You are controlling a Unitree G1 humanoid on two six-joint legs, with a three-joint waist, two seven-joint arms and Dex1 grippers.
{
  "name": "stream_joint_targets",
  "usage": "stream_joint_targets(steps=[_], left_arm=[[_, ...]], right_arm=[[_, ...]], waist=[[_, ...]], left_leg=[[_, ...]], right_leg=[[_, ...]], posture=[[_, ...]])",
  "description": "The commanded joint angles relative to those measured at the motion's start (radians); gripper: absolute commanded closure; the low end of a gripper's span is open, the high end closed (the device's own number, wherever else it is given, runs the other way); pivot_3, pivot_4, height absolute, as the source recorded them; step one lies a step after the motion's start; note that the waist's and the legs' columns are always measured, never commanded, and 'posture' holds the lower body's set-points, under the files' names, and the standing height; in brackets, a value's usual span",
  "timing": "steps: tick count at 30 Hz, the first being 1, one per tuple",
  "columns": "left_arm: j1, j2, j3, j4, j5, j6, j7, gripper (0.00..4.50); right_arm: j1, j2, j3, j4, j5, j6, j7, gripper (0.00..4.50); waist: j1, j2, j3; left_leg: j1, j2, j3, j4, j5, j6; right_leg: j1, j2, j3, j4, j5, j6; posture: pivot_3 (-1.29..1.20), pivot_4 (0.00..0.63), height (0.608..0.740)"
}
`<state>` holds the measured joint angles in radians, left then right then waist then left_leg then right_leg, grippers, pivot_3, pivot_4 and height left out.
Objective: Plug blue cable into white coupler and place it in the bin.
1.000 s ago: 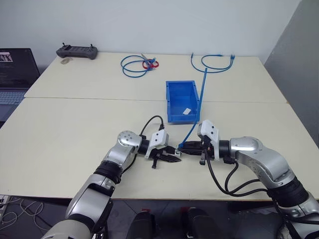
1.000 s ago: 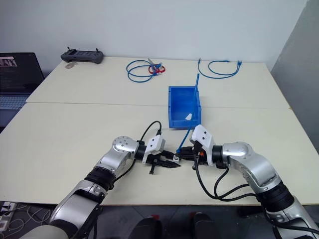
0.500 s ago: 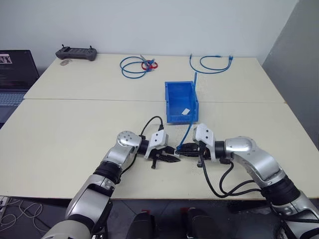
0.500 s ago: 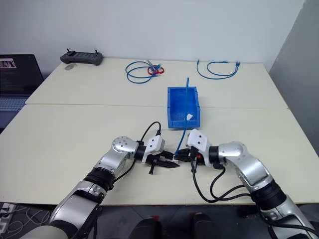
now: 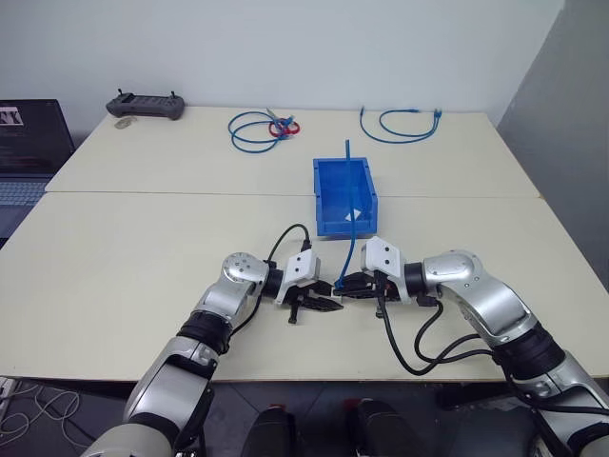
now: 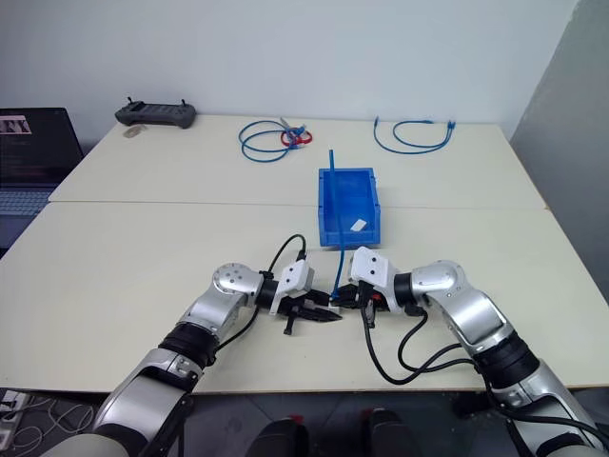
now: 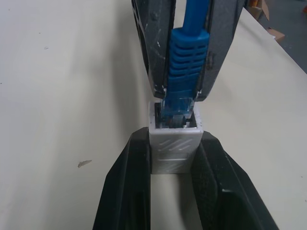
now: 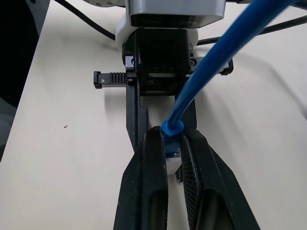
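Mating is the step in hand: near the front edge of the table [image 5: 114,248] the 2 grippers meet tip to tip. The left gripper [image 7: 173,158] is clamped on the white coupler [image 7: 174,146], its 2 black fingers pressed against the block's sides with the open socket facing away from the wrist. The right gripper [image 7: 182,93] pinches the ribbed boot of the blue cable [image 7: 187,57] just behind its plug, fingers tight on it. In the left wrist view the clear plug tip sits in the mouth of the socket, though the boot is outside, so I judge it entered but cannot tell whether it has latched.

From the pinch, the cable rises and leans away toward the bin [image 5: 322,195], its free end standing above the bin's far rim. The bin sits just beyond the grippers on the table's middle, with a small flat white piece [image 5: 354,214] lying inside it.

Next the left gripper opens and lets go of the coupler, then the joined pair has to go over the bin's low front lip.

Farther back lie a coiled blue cable with a red loop [image 5: 255,127], another looped blue cable [image 5: 398,122], and a black controller [image 5: 145,104].
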<state>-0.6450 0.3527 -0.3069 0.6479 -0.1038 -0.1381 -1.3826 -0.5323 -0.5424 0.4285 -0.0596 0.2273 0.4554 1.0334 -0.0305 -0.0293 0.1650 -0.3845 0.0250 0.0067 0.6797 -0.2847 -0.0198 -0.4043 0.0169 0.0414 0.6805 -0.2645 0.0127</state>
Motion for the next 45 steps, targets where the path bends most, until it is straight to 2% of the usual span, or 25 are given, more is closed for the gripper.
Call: stream_joint_targets(steps=[1, 3, 4, 9, 13, 16, 20, 25, 26, 27, 28, 31, 33, 35, 39, 41, 45], left_arm=[[0.012, 0.008, 0.009, -0.051, -0.004, 0.002, -0.002, 3.71], [0.022, 0.011, 0.014, -0.065, -0.005, 0.007, 0.008, 3.71], [0.028, 0.014, 0.019, -0.076, -0.011, 0.018, 0.011, 3.36], [0.098, 0.055, 0.096, -0.224, -0.079, 0.132, 0.069, 2.33], [0.230, 0.121, 0.198, -0.467, -0.160, 0.302, 0.161, 1.44], [0.298, 0.142, 0.298, -0.620, -0.214, 0.412, 0.286, 0.88], [0.366, 0.109, 0.432, -0.868, -0.310, 0.578, 0.502, 0.09], [0.391, 0.024, 0.484, -1.034, -0.376, 0.700, 0.713, 0.04], [0.392, 0.013, 0.483, -1.046, -0.381, 0.711, 0.739, 0.00], [0.393, 0.003, 0.481, -1.052, -0.383, 0.718, 0.758, 0.00], [0.395, -0.004, 0.477, -1.055, -0.384, 0.723, 0.775, 0.00], [0.393, -0.010, 0.481, -1.046, -0.390, 0.734, 0.807, 0.00], [0.375, -0.007, 0.500, -1.009, -0.400, 0.738, 0.822, 0.00], [0.366, 0.001, 0.504, -0.991, -0.404, 0.737, 0.826, 0.00], [0.315, 0.017, 0.521, -0.886, -0.343, 0.736, 0.917, 0.00], [0.318, 0.034, 0.511, -0.843, -0.321, 0.735, 0.923, 0.00], [0.342, 0.042, 0.538, -0.798, -0.287, 0.674, 0.950, 0.00]], right_arm=[[0.052, 0.014, 0.116, 0.151, -0.070, 0.055, 0.045, 4.35], [0.049, 0.023, 0.102, 0.175, -0.078, 0.035, 0.040, 4.35], [0.047, 0.029, 0.090, 0.179, -0.076, 0.033, 0.034, 4.35], [0.048, 0.039, -0.024, 0.064, -0.016, 0.094, -0.027, 4.35], [-0.011, 0.069, -0.191, -0.084, 0.117, 0.281, -0.113, 4.35], [-0.123, 0.124, -0.329, -0.083, 0.208, 0.436, -0.210, 4.35], [-0.387, 0.230, -0.516, 0.213, 0.236, 0.511, -0.408, 4.35], [-0.607, 0.266, -0.594, 0.592, 0.181, 0.400, -0.545, 4.35], [-0.636, 0.267, -0.592, 0.657, 0.166, 0.367, -0.553, 3.67], [-0.656, 0.266, -0.589, 0.704, 0.157, 0.351, -0.553, 3.59], [-0.671, 0.261, -0.576, 0.740, 0.147, 0.342, -0.540, 3.17], [-0.683, 0.242, -0.551, 0.777, 0.118, 0.318, -0.517, 2.46], [-0.656, 0.204, -0.557, 0.752, 0.105, 0.319, -0.519, 1.87], [-0.634, 0.184, -0.563, 0.722, 0.101, 0.330, -0.522, 1.51], [-0.457, 0.141, -0.626, 0.434, 0.170, 0.327, -0.506, 0.64], [-0.326, 0.117, -0.645, 0.279, 0.180, 0.312, -0.500, 0.64], [0.030, 0.088, -0.615, -0.054, 0.078, 0.132, -0.538, 0.64]], waist=[[-0.003, 0.000, -0.006], [-0.004, 0.000, -0.012], [-0.004, 0.000, -0.014], [-0.005, 0.001, -0.016], [-0.007, 0.002, -0.013], [-0.006, 0.007, -0.007], [-0.009, 0.008, -0.001], [0.004, 0.007, -0.002], [0.003, 0.007, -0.002], [0.003, 0.007, -0.002], [0.003, 0.007, -0.002], [0.002, 0.007, -0.002], [0.003, 0.007, -0.002], [0.004, 0.007, -0.002], [0.005, 0.007, -0.002], [0.003, 0.007, -0.002], [0.003, 0.007, -0.002]], left_leg=[[0.001, 0.000, 0.000, 0.000, 0.000, 0.000], [0.003, 0.002, 0.001, -0.001, 0.000, 0.000], [0.003, 0.002, 0.001, -0.001, 0.000, 0.000], [0.004, 0.004, 0.001, -0.002, 0.000, 0.000], [0.003, 0.004, 0.000, -0.002, 0.000, 0.000], [0.000, 0.004, 0.000, -0.002, 0.000, 0.000], [0.000, 0.005, 0.001, -0.001, 0.000, 0.000], [-0.002, 0.002, 0.000, -0.003, 0.000, 0.000], [-0.004, 0.001, 0.000, -0.003, 0.000, 0.000], [-0.004, 0.001, 0.001, -0.003, 0.000, 0.000], [-0.009, 0.001, 0.001, -0.002, 0.000, 0.000], [-0.016, 0.000, 0.002, -0.002, 0.000, -0.001], [-0.017, 0.000, 0.002, -0.003, 0.000, -0.001], [-0.018, 0.000, 0.002, -0.003, 0.000, -0.001], [-0.017, 0.000, 0.002, -0.003, 0.000, 0.000], [-0.017, 0.000, 0.001, -0.003, 0.000, 0.000], [-0.017, 0.000, -0.001, -0.004, 0.000, -0.001]], right_leg=[[0.000, 0.000, 0.000, 0.000, 0.000, 0.000], [0.001, 0.001, 0.001, 0.000, -0.001, -0.001], [0.001, 0.001, 0.001, 0.000, -0.001, -0.001], [0.001, 0.005, 0.002, 0.001, -0.001, -0.002], [0.000, 0.003, 0.001, 0.001, -0.001, -0.002], [-0.002, 0.000, 0.001, 0.001, -0.001, -0.002], [-0.003, -0.001, 0.001, 0.001, -0.001, -0.003], [-0.003, -0.002, 0.000, 0.000, 0.003, -0.008], [-0.004, -0.002, 0.000, -0.001, 0.003, -0.008], [-0.004, -0.003, 0.001, -0.001, 0.003, -0.008], [-0.007, -0.003, 0.001, -0.001, 0.003, -0.008], [-0.015, -0.004, 0.002, 0.000, 0.004, -0.008], [-0.017, -0.004, 0.002, 0.000, 0.004, -0.009], [-0.017, -0.004, 0.001, 0.000, 0.004, -0.009], [-0.016, -0.004, 0.001, -0.001, 0.004, -0.008], [-0.016, -0.004, 0.000, -0.001, 0.004, -0.008], [-0.015, -0.003, 0.000, -0.001, 0.003, -0.008]], posture=[[0.00, 0.150, 0.740], [0.00, 0.150, 0.740], [0.00, 0.150, 0.740], [0.00, 0.150, 0.740], [0.00, 0.150, 0.740], [0.00, 0.150, 0.740], [0.00, 0.150, 0.740], [0.00, 0.150, 0.740], [0.00, 0.150, 0.740], [0.00, 0.150, 0.740], [0.00, 0.150, 0.740], [0.00, 0.150, 0.740], [0.00, 0.150, 0.740], [0.00, 0.150, 0.740], [0.00, 0.150, 0.740], [0.00, 0.150, 0.740], [0.00, 0.150, 0.740]])
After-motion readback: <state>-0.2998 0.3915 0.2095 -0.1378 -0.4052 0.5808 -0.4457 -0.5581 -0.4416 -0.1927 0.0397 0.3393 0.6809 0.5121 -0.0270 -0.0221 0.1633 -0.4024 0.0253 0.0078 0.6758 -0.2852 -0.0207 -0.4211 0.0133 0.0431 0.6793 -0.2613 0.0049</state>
